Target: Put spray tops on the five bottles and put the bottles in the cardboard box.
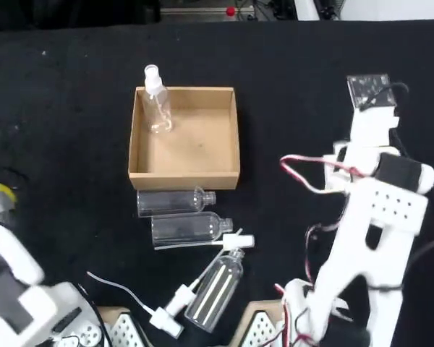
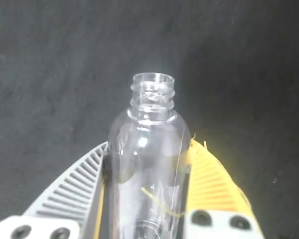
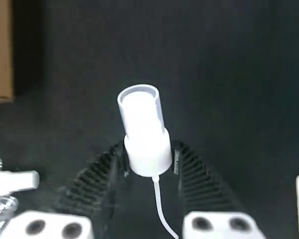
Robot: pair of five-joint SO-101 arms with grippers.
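One clear plastic bottle with a bare threaded neck sits clamped in your left gripper, low centre of the left wrist view. In the high view, the brown cardboard box lies left of centre, with a capped bottle in its upper left corner. Three more clear bottles lie on their sides just below it, three loose spray tops among them. Your right gripper pinches a white spray top, its thin tube running back between the fingers.
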